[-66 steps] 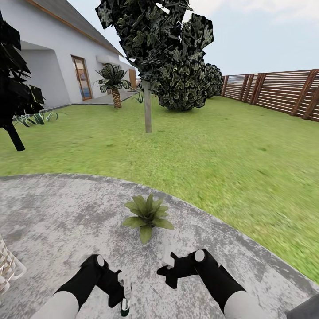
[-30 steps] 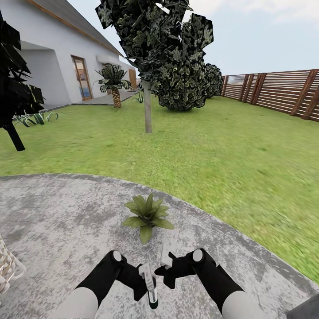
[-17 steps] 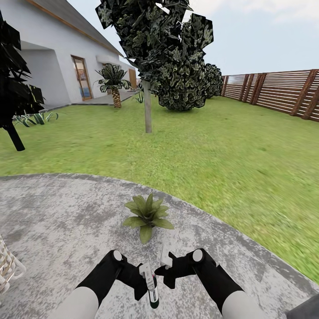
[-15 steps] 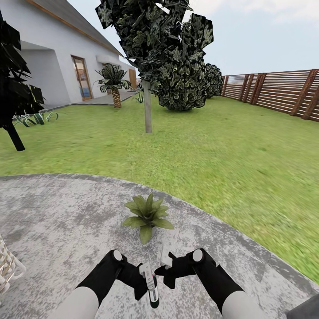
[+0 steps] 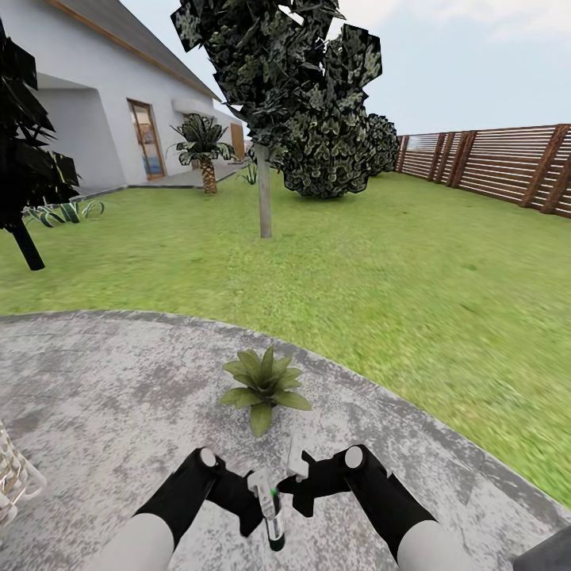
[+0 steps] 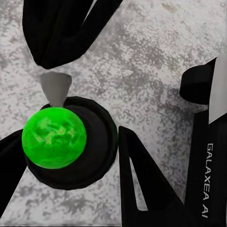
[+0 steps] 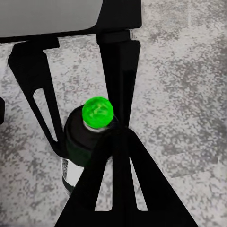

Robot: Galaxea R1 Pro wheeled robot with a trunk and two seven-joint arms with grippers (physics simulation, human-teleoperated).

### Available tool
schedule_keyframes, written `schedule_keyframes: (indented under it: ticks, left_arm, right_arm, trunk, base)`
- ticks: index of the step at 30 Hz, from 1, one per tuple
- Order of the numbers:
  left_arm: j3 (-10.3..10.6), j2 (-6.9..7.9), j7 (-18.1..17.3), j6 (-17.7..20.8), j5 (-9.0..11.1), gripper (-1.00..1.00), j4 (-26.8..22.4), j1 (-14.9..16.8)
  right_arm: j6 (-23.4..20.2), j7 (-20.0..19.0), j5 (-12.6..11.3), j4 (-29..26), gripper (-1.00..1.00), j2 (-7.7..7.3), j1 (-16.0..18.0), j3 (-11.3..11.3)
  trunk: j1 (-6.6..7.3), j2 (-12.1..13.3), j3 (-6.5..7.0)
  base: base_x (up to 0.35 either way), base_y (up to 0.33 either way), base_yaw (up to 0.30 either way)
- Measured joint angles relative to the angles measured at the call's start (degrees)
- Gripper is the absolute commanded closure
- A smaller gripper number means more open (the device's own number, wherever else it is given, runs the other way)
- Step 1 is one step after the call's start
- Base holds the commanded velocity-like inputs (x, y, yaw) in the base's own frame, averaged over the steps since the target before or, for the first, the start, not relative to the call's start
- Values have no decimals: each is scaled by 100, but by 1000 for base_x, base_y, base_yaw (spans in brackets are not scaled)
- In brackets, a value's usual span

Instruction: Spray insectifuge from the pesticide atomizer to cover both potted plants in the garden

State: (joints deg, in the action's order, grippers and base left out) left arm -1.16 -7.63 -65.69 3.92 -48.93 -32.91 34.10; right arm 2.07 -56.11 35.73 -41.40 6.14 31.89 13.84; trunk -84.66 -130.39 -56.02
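— Gripping what, in the head view?
— Left gripper (image 5: 262, 496) clamps the pesticide atomizer (image 5: 272, 519) above the patio (image 5: 95, 381), near a potted plant (image 5: 264, 386).
— Left wrist view?
— Fingers (image 6: 137, 179) hug its dark body (image 6: 71, 142).
— Right wrist view?
— Right gripper (image 7: 75, 109) — closed, beside the atomizer.

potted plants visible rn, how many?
1. The potted plant sits on the grey patio, just ahead of the pesticide atomizer held in the left gripper. The second one may be outside the frame.
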Motion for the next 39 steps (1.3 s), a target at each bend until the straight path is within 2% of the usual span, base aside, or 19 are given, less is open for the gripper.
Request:
schedule_keyframes:
  ticks: [2,3,9,13,14,17,20,22,24,26,27,28,30,31,33,34,35,37,39]
  left_arm:
    - [4,56,11,3,-40,100,6,-4]
    - [6,166,17,8,-61,100,6,-6]
    - [6,1105,16,15,-77,100,37,-37]
    - [-1,1508,8,1,-71,100,47,-59]
    - [-21,1590,8,-4,-68,100,48,-61]
    - [-70,1752,52,21,-22,100,48,-58]
    - [-178,1799,114,59,15,100,47,-55]
    - [-521,1765,220,75,21,100,47,-55]
    - [-1015,1729,423,116,19,100,53,-61]
    - [-1512,1660,701,377,19,100,62,-63]
    - [-1743,1620,888,632,18,100,63,-65]
    - [-1842,1606,1010,740,23,100,61,-62]
    - [-2093,1539,1347,884,102,100,63,-61]
    - [-2260,1464,1605,923,221,100,64,-63]
    - [-2492,1359,2148,960,402,100,75,-65]
    - [-2570,1275,2530,1016,481,100,83,-66]
    - [-2590,1182,2688,1134,498,100,85,-67]
    - [-2571,999,2812,1540,475,100,78,-66]
    - [-2526,938,2850,1985,471,100,42,-27]
  right_arm:
    - [0,0,0,1,100,0,0,0]
    - [0,0,1,2,100,0,0,0]
    - [0,5,1,8,100,0,0,203]
    - [0,8,1,11,100,-3,-1,226]
    - [0,8,1,14,-100,-6,-2,227]
    - [5,10,7,16,-100,-13,-3,225]
    - [9,32,5,23,-100,-26,-6,207]
    - [10,63,-3,59,-100,-57,-10,189]
    - [21,328,-22,204,-100,-97,-23,161]
    - [41,1175,-41,639,-100,-170,-39,-115]
    - [122,1862,-47,1005,-100,-188,-50,-469]
    - [231,2200,-56,1206,-100,-197,-64,-673]
    - [739,2894,-54,1754,-100,-212,-120,-1232]
    - [1096,3255,-26,2109,-100,-217,-139,-1554]
    - [1617,3876,-12,2668,-100,-250,-166,-1917]
    - [1972,4458,1,3027,-100,-357,-236,-2045]
    - [2204,4938,4,3224,-100,-423,-307,-2095]
    - [2565,5790,-64,3439,-100,-477,-482,-2139]
    - [2986,6289,-89,3516,-100,-493,-727,-2151]
  trunk:
    - [0,0,0]
    - [0,0,0]
    - [0,0,0]
    - [0,0,0]
    - [0,0,0]
    - [0,0,0]
    - [0,0,0]
    - [0,0,0]
    - [0,0,0]
    - [0,0,0]
    - [0,0,-1]
    - [0,0,0]
    - [0,0,-1]
    - [0,0,-1]
    - [0,0,-1]
    - [0,0,-1]
    - [0,0,-1]
    - [0,0,-1]
    - [0,0,-1]
  base:
    - [0,0,0]
    - [0,0,0]
    - [0,0,0]
    - [0,0,0]
    - [0,0,0]
    - [0,0,0]
    - [0,0,0]
    - [0,0,0]
    - [0,0,0]
    - [0,0,0]
    - [0,0,0]
    - [0,0,0]
    - [0,0,0]
    - [0,0,0]
    - [0,0,0]
    - [0,0,0]
    - [0,0,0]
    - [0,0,0]
    - [0,0,0]
